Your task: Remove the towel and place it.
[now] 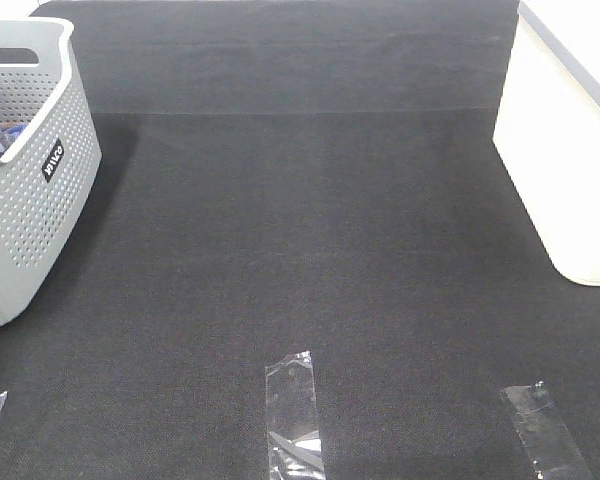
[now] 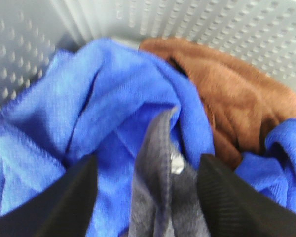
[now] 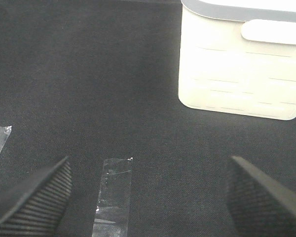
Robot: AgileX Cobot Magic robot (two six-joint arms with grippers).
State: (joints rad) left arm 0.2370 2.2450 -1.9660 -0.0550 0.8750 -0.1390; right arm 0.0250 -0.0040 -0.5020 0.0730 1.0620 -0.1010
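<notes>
In the left wrist view the towel (image 2: 160,197) shows as a grey fold standing up out of a pile of cloths inside the grey basket (image 2: 237,24). My left gripper (image 2: 148,160) is down in the basket, open, with one black finger on each side of that fold. The right-hand finger (image 2: 232,197) is at the fold's edge, and a gap remains on the other side. In the right wrist view my right gripper (image 3: 149,162) hangs open over the dark table with nothing between its fingers. Neither gripper appears in the exterior high view.
A bright blue cloth (image 2: 103,98) and a brown cloth (image 2: 232,94) lie around the towel in the basket (image 1: 30,200) at the table's left edge. A white bin (image 1: 570,150) stands at the right. Clear tape strips (image 1: 292,410) (image 1: 545,430) mark the dark mat near the front.
</notes>
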